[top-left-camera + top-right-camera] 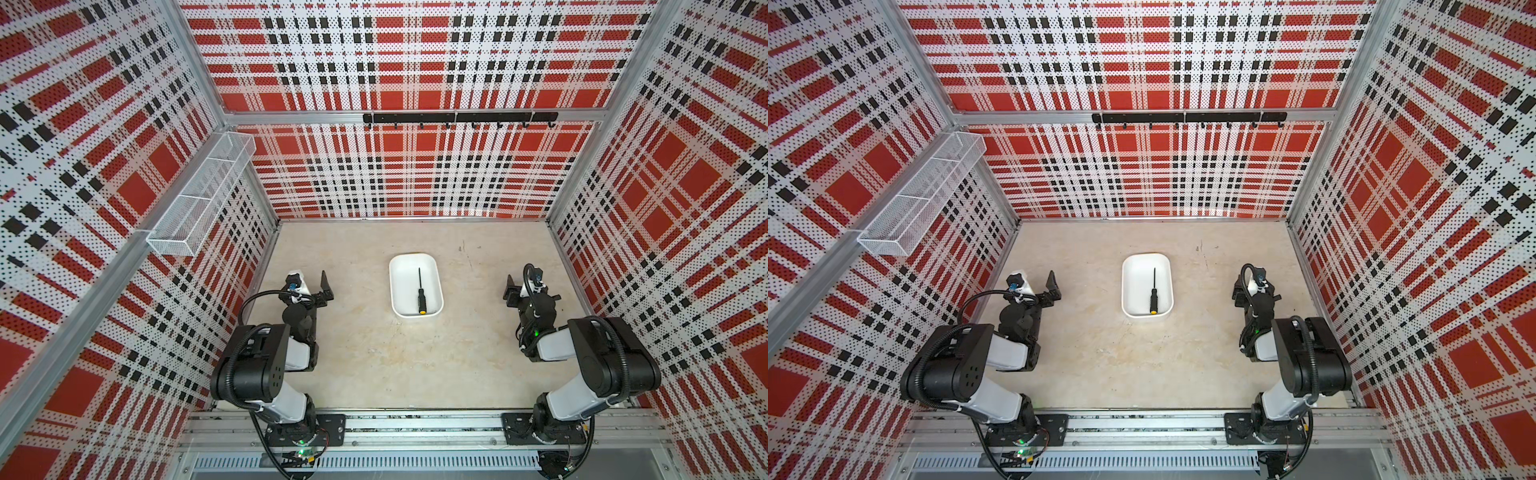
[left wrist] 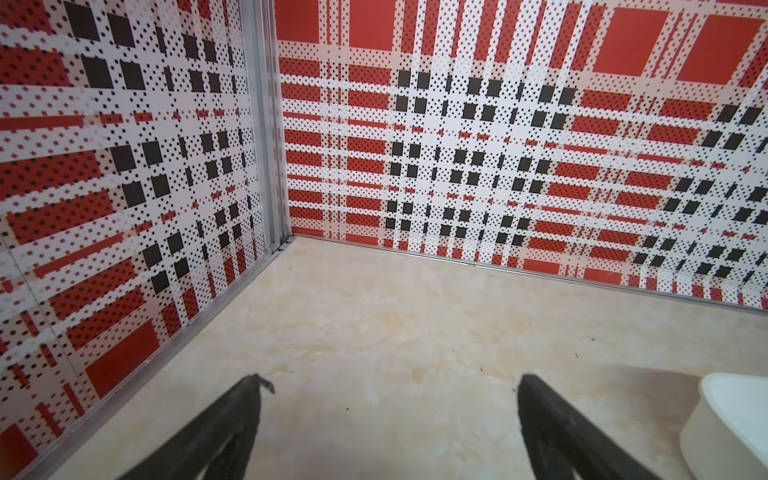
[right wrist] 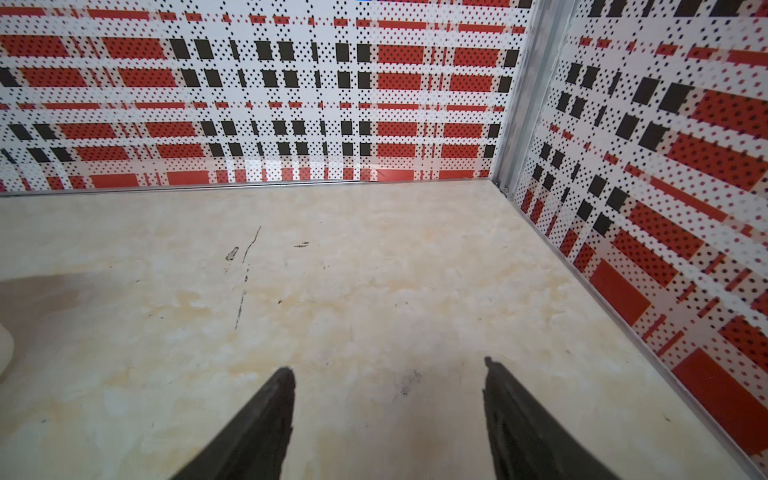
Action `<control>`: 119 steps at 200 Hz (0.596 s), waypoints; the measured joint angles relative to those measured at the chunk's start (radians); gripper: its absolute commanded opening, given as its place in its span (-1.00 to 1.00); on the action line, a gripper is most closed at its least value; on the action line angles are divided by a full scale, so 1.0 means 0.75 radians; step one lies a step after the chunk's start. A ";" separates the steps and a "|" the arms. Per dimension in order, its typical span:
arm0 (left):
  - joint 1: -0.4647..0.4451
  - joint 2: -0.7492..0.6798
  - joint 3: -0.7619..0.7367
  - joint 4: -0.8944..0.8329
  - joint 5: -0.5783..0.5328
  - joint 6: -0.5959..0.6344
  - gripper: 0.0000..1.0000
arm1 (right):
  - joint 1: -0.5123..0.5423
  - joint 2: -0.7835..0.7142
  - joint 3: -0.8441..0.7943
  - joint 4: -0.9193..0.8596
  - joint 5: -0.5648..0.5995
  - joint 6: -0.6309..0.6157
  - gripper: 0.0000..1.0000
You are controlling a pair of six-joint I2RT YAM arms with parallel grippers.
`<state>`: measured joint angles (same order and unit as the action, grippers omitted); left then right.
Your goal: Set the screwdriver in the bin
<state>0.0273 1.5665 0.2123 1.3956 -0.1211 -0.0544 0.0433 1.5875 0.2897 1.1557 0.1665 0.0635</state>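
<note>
Left pincer (image 2: 390, 381): jaws spread wide with nothing between them, low over the bare desk (image 1: 374, 365) near its left edge, well apart from the bin.
Bin (image 1: 405, 270): a shallow white tray with rounded corners, standing about midway between the desk's left and right edges and somewhat nearer the far edge than the near one.
Screwdriver (image 1: 420, 291): lies flat on the bin's floor in both top views. Its thin dark shaft (image 1: 419, 276) points toward the far edge and its yellow-orange cap (image 1: 422, 311) sits close to the bin's near wall. Neither pincer touches it.
Task standing: by how things lie, the screwdriver is already in the bin and nothing looks left to do.
Handling: it looks light, stiff and slim. The round body would likely roll on the smooth plastic if nudged, and the narrow shaft would probably slip or twist in a pinch.
Where to take hold: if it had to be lifted again, the best place is across the ribbed black handle (image 1: 421, 300), about its middle, where the ribs give purchase and the weight seems to sit. The bin looks light too and may slide if bumped.
Right pincer (image 3: 388, 368): jaws apart, somewhat narrower than the left pair, with nothing between them, over bare desk near the right edge and well apart from the bin.
</note>
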 measured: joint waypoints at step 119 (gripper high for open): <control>-0.002 0.000 0.000 -0.008 -0.014 0.005 0.96 | 0.000 0.000 0.000 -0.009 -0.019 0.007 0.99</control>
<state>0.0261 1.5665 0.2123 1.3899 -0.1314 -0.0509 0.0433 1.5875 0.2897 1.1488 0.1524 0.0689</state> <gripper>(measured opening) 0.981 0.996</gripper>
